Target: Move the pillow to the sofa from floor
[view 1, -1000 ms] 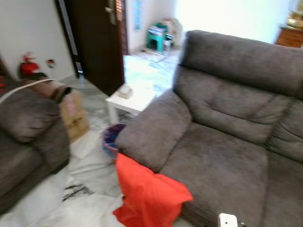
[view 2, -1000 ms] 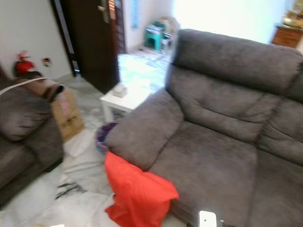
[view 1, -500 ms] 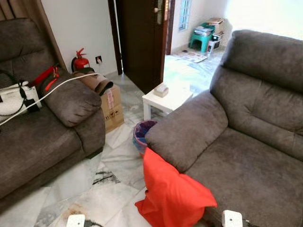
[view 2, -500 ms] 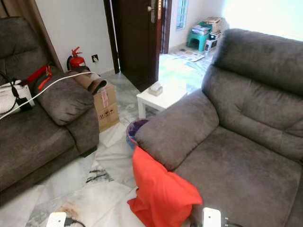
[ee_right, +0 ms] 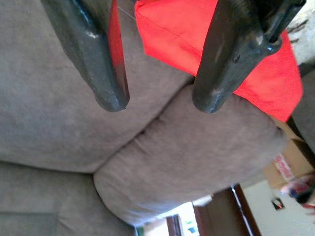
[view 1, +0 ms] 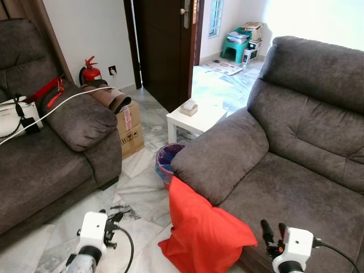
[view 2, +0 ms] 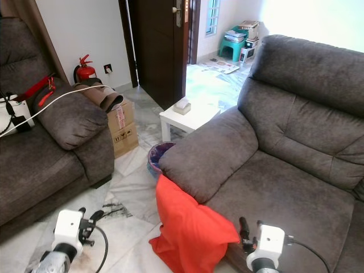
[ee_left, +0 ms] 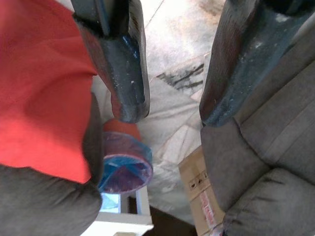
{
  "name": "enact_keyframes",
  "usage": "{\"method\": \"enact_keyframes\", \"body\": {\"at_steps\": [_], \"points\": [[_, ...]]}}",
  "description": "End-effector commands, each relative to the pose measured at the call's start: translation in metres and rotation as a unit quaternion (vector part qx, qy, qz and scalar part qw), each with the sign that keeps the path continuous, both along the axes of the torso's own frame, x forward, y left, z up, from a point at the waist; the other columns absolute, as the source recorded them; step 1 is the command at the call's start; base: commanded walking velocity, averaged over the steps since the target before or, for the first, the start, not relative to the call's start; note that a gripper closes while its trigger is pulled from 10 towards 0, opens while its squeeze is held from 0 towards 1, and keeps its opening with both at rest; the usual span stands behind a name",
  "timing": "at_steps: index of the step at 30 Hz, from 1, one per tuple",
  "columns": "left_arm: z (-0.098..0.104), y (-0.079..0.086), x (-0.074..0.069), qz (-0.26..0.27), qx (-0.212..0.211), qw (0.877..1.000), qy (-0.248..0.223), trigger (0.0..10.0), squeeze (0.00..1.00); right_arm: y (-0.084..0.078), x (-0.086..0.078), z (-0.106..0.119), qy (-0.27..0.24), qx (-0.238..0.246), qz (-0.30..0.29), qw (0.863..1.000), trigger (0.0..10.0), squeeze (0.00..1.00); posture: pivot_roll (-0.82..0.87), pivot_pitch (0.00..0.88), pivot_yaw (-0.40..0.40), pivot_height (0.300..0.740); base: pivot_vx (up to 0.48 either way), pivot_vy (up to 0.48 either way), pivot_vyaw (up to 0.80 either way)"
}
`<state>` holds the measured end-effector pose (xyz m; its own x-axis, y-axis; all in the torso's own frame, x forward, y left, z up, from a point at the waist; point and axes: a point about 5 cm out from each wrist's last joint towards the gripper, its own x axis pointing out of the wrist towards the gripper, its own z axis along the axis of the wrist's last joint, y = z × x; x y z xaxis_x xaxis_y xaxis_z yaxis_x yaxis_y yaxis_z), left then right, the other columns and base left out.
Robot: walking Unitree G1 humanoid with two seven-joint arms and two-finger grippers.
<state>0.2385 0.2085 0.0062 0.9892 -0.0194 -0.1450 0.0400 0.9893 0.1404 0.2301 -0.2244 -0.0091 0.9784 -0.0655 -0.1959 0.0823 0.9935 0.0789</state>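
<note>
Since the earlier frames both grippers had come up into view. Our left gripper (view 1: 116, 217) and right gripper (view 1: 272, 232) hung released, the red pillow (view 1: 203, 230) between them on the floor (view 1: 136, 196), leaning against the sofa (view 1: 296, 170). Beyond it stood a bin (view 1: 169, 161).

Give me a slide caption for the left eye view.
Red pillow on the floor leaning against the grey sofa, left tool and right tool raised either side, both empty.
</note>
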Motion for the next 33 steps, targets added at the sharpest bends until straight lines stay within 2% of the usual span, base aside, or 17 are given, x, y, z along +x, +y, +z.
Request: {"method": "enact_keyframes", "body": {"at_steps": [1,7,10,13,33], "points": [[0.014,-0.005,0.01,-0.013,0.007,0.999,-0.034,10.0,0.0,0.006,-0.002,0.001,-0.008,-0.004,0.014,1.0,10.0,0.0,-0.04,0.028,0.028,0.74,0.0,0.0,0.0],[0.022,-0.013,0.02,-0.022,-0.024,0.999,-0.033,10.0,0.0,0.004,0.002,0.002,-0.004,-0.012,-0.008,1.0,10.0,0.0,-0.06,0.057,0.034,0.74,0.0,0.0,0.0],[0.024,-0.014,0.022,-0.023,-0.019,0.999,-0.03,10.0,0.0,0.008,0.003,0.003,-0.003,-0.019,0.008,1.0,10.0,0.0,-0.06,0.067,0.036,0.74,0.0,0.0,0.0],[0.029,-0.011,0.025,-0.022,-0.025,0.999,-0.037,10.0,0.0,0.006,0.006,0.007,-0.015,-0.008,-0.01,1.0,10.0,0.0,-0.06,0.083,0.041,0.74,0.0,0.0,0.0],[0.032,-0.009,0.022,-0.022,-0.041,0.999,-0.023,10.0,0.0,0.004,0.011,0.011,-0.02,-0.007,-0.02,1.0,10.0,0.0,-0.04,0.103,0.039,0.74,0.0,0.0,0.0]]}}
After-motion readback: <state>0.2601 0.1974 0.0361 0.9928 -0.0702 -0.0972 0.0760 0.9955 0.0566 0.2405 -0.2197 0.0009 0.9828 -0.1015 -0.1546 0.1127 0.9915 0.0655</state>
